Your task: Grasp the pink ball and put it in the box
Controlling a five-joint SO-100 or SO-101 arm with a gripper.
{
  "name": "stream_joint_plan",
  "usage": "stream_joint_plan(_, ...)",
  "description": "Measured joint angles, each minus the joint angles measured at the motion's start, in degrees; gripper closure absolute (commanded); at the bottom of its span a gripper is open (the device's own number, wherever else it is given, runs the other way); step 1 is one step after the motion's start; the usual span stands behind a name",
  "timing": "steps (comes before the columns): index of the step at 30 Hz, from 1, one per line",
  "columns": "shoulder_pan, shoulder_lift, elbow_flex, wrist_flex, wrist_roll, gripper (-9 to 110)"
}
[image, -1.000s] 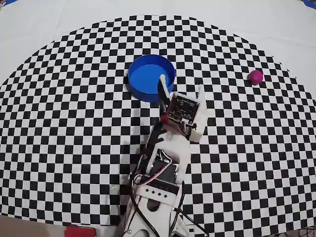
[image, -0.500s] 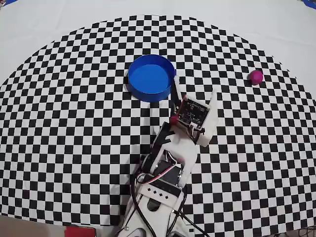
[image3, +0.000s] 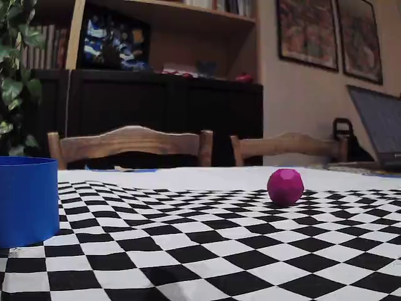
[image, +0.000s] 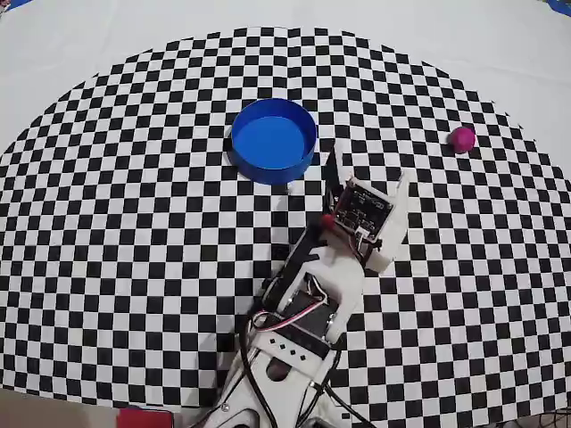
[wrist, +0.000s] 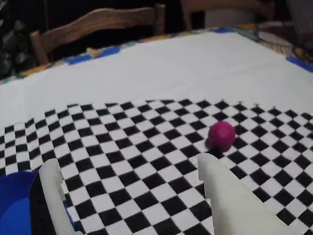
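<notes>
The fingers (wrist: 132, 196) stand spread apart and hold nothing: in the wrist view one pale finger rises at the lower left of the frame and the other, broader one at the lower right, with bare checkered cloth between them. The pink ball (wrist: 221, 135) lies beyond the fingers, just above the tip of the right-hand one and clear of it, resting on the checker pattern right of the frame's middle. In the overhead view the fingers (image: 366, 169) sit near the centre of the frame, and the pink ball (image: 462, 139) lies well apart from them toward the upper right, close to the curved edge of the checkered cloth (image: 134, 223). The ball is small, magenta and matte; in the fixed view (image3: 285, 186) its surface looks slightly faceted. The box (image: 272, 140), round, bright blue and low-walled, stands on the tabletop above and left of the fingers in the overhead view; its rim shows at the lower left corner of the wrist view (wrist: 12, 200).
</notes>
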Motion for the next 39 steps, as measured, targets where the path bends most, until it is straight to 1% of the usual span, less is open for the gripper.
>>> stream_joint_plan(39,8.3,-0.5,0.0,-0.4,0.0,68)
